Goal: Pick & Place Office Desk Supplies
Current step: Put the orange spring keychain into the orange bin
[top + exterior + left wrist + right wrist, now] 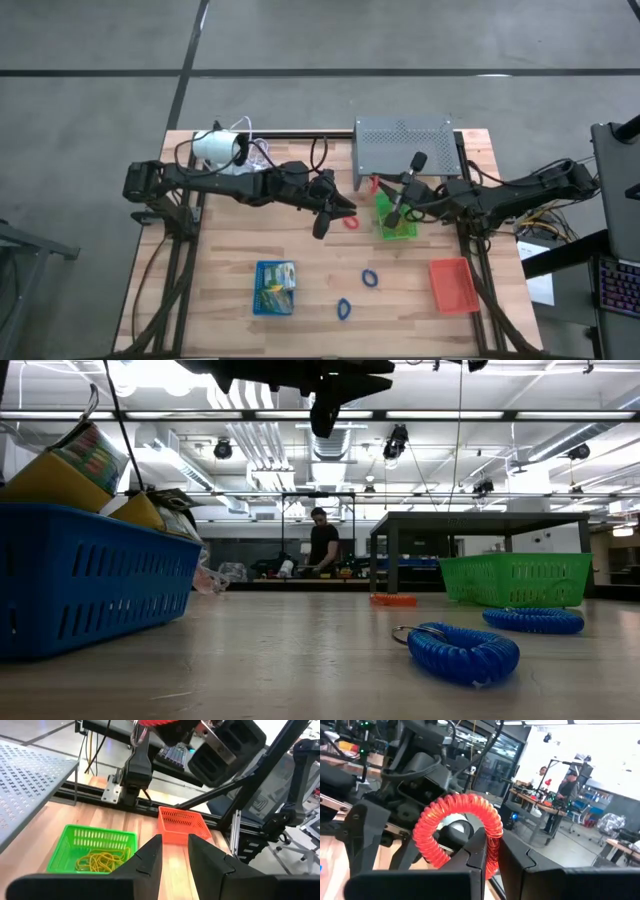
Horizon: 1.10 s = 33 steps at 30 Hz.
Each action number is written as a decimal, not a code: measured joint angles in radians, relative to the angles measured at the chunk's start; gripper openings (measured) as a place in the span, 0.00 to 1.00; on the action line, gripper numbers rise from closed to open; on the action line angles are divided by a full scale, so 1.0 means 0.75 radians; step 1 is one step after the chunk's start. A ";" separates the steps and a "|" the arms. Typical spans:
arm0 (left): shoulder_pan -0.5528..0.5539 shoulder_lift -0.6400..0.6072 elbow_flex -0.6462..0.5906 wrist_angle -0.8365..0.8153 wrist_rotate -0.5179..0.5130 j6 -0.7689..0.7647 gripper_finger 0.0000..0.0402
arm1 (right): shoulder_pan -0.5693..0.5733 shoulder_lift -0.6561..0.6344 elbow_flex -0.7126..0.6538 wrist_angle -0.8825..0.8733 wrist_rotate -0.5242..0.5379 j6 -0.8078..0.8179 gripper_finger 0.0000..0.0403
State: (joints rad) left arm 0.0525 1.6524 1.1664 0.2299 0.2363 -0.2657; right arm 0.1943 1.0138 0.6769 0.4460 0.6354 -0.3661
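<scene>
Right pincer (492, 852): my fingers pinch a red coil loop (457, 832), raised over the green tray (398, 222)
Left pincer (174, 852): spread slightly, empty, above mid-surface
Open room: bare wood surface (220, 260) toward the near edge, around two blue coil loops (370, 278)

2 matte black jointed arms, looped black cables, blocky wrist housings, angular black 2-finger end effectors
</scene>
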 joint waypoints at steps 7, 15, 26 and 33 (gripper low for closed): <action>0.003 -0.054 0.000 0.015 -0.023 0.007 0.25 | 0.060 -0.132 0.010 -0.314 0.178 0.126 0.07; 0.011 -0.174 0.000 -0.009 -0.246 0.179 0.25 | 0.205 -0.261 0.274 -1.252 0.199 0.660 0.07; 0.039 -0.201 -0.012 -0.067 -0.297 0.185 0.25 | 0.357 -0.133 0.748 -2.333 -0.161 1.679 0.07; 0.039 -0.202 -0.013 -0.067 -0.297 0.135 0.25 | 0.380 -0.029 0.877 -2.700 -0.510 2.266 0.07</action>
State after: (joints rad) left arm 0.0814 1.5005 1.1564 0.1797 0.0139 -0.1646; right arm 0.4791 0.9922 1.3349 -1.5789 0.2527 1.3330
